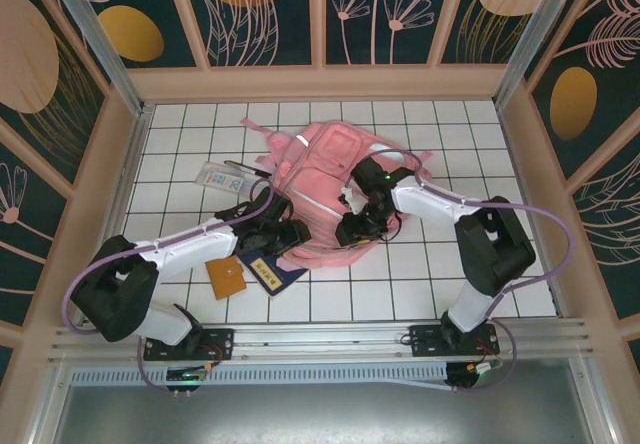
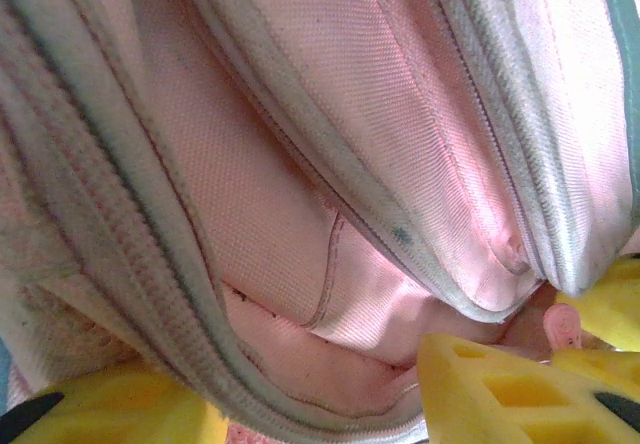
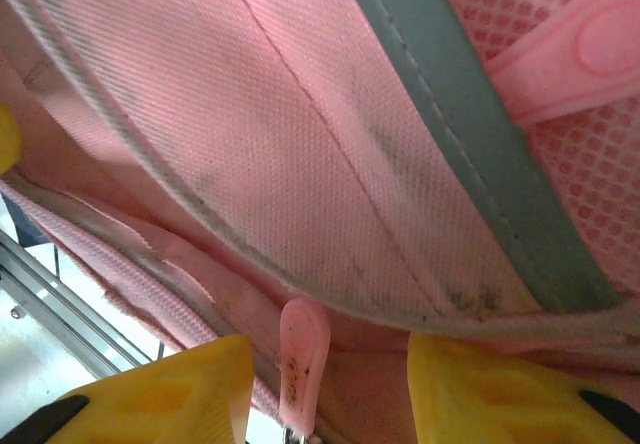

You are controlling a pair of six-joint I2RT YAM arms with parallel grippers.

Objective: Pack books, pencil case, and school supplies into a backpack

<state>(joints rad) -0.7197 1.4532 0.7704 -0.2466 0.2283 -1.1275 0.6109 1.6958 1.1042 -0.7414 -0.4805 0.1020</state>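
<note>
here the pink backpack (image 1: pixel 335 179) lies in the middle of the white gridded worktop (image 1: pixel 430 279), its near edge towards the arms. the left pincer (image 1: pixel 291 232) is at the backpack's near-left edge. the right pincer (image 1: pixel 352 230) is at the near edge just to its right, so the two are close together. in the left wrist view the yellow fingers (image 2: pixel 500 394) stand wide apart, and a fold of pink fabric with a grey-white zip edge lies across the gap. in the right wrist view the fingers (image 3: pixel 510 394) are also wide. a pink zip pull (image 3: pixel 303 359) hangs between them and touches neither. the navy-blue book (image 1: pixel 273 270) with its yellow label lies on the worktop just near-left of the backpack, partly under the left arm. the orange-brown notebook (image 1: pixel 227 277) is just beside it on the left. the clear pencil case (image 1: pixel 221 177) lies farther back on the left, near the backpack's left side.
</note>
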